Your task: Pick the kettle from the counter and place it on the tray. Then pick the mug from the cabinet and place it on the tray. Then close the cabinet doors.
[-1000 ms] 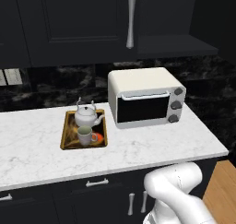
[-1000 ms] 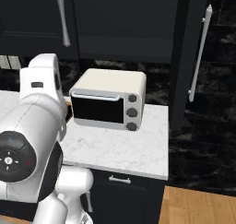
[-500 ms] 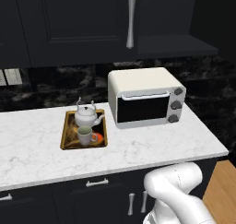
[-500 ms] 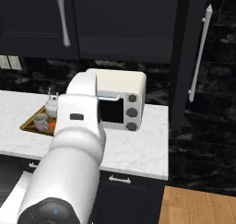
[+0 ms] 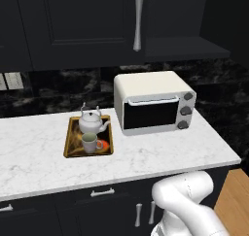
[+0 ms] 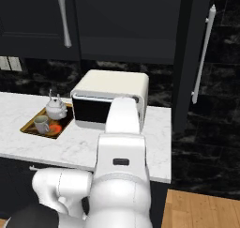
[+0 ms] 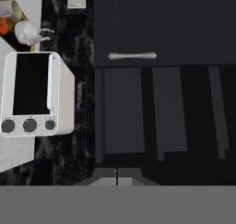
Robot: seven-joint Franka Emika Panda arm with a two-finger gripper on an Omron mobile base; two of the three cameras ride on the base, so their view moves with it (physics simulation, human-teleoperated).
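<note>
The white kettle (image 5: 92, 123) and the off-white mug (image 5: 89, 143) both stand on the dark, wood-rimmed tray (image 5: 71, 142) on the marble counter (image 5: 39, 157). They also show as kettle (image 6: 56, 109), mug (image 6: 41, 124) and tray (image 6: 29, 127). The cabinet's left door (image 5: 78, 26) is closed. Its right door (image 6: 184, 58) stands swung out, with its bar handle (image 6: 202, 53) showing and the dark shelf (image 5: 187, 48) exposed. My gripper (image 7: 117, 176) is shut with nothing in it and faces the cabinet front, near the closed door's handle (image 7: 132, 56). The kettle (image 7: 27, 32) and mug (image 7: 9, 8) lie far off to one side.
A white toaster oven (image 5: 153, 104) stands on the counter right of the tray. Dark drawers with silver handles (image 5: 102, 193) run below. The counter ends at the right (image 5: 233, 157), beside wooden floor (image 5: 236, 201). My white arm (image 6: 123, 128) rises in front of the oven.
In the right base view my arm has swung from the left edge to the middle of the picture. Kettle, mug, tray and doors have not moved.
</note>
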